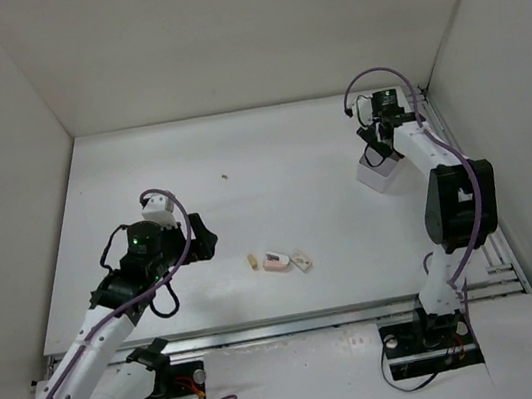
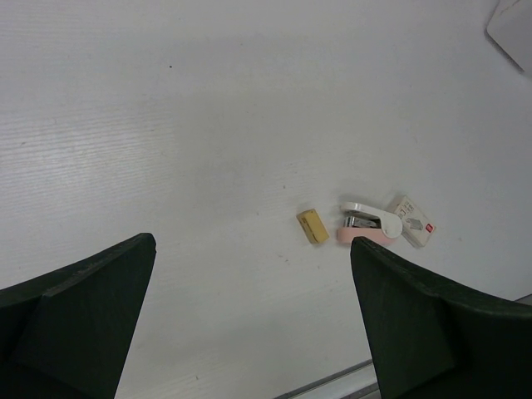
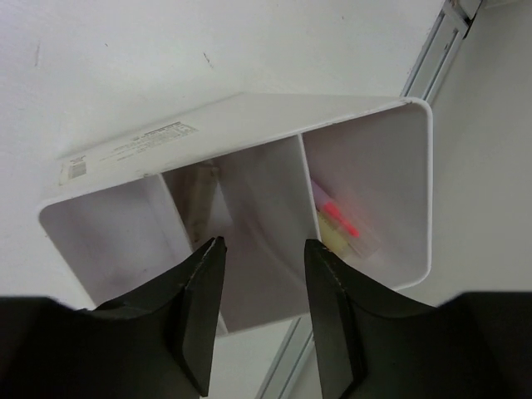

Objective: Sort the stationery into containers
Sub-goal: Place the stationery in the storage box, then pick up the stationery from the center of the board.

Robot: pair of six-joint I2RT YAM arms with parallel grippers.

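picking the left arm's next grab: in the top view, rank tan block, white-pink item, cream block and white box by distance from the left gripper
From the left gripper:
1. tan block, just to its right
2. white-pink item, middle of the row
3. cream block, right end of the row
4. white box, far right, well beyond the row

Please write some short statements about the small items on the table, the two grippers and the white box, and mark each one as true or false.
1. The tan block, the white-pink item and the cream block lie in a row on the table. True.
2. The left gripper holds the tan block. False: it is open and empty, and the block lies on the table.
3. The right gripper is open, over the white container. True.
4. Every compartment of the container is empty. False: a pink-red stick lies in the right-hand compartment of the right wrist view.
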